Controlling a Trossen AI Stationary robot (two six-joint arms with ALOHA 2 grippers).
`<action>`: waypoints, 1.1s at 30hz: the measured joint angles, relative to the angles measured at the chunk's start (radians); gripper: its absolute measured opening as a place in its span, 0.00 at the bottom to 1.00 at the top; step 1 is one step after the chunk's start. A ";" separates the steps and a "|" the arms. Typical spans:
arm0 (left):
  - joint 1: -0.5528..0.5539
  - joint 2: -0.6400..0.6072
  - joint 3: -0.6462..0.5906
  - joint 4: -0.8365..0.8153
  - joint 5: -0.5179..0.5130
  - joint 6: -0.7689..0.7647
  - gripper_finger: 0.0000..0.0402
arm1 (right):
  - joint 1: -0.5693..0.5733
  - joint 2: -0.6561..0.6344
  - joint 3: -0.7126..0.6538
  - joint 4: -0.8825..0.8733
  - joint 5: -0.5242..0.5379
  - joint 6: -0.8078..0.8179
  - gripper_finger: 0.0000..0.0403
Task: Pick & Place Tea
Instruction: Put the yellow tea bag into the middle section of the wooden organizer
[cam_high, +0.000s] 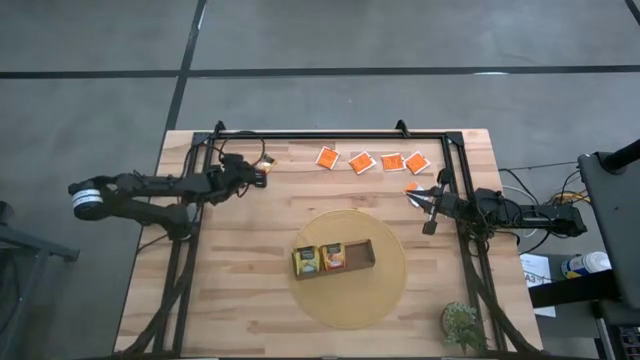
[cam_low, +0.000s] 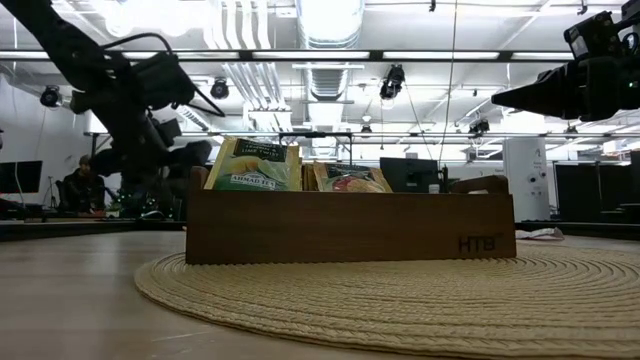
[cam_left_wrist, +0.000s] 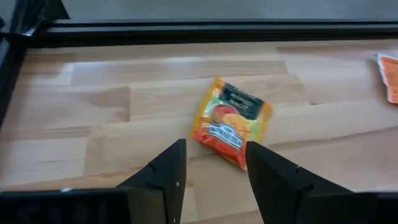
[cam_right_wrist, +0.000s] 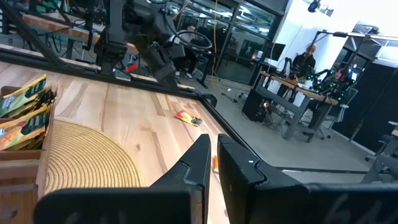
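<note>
A yellow-orange tea sachet with a dark label (cam_left_wrist: 233, 119) lies flat on the wood near the table's far left (cam_high: 266, 160). My left gripper (cam_left_wrist: 214, 165) is open just short of it, fingertips on either side of its near edge (cam_high: 260, 171). Several bright orange sachets (cam_high: 372, 161) lie in a row along the far edge, and one more (cam_high: 411, 187) lies by my right gripper (cam_high: 415, 197). That gripper hovers shut at the right (cam_right_wrist: 216, 163). The wooden tray (cam_high: 366, 255) holds upright sachets (cam_low: 255, 165) in two compartments.
The tray stands on a round woven mat (cam_high: 350, 300) at the table's middle. A black frame (cam_high: 300, 134) runs along the far edge and down both sides. A small plant (cam_high: 462, 325) sits at the near right corner. People sit at desks in the room beyond (cam_right_wrist: 308, 59).
</note>
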 joint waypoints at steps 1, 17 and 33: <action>0.009 0.000 0.000 0.000 0.000 0.005 0.39 | 0.000 0.000 0.000 0.000 0.000 0.000 0.07; 0.095 0.090 0.000 0.111 0.107 0.057 0.39 | 0.000 0.000 0.000 0.000 0.000 0.000 0.07; 0.143 0.478 0.195 0.137 0.200 0.180 0.34 | 0.001 0.000 0.000 0.000 0.000 0.000 0.07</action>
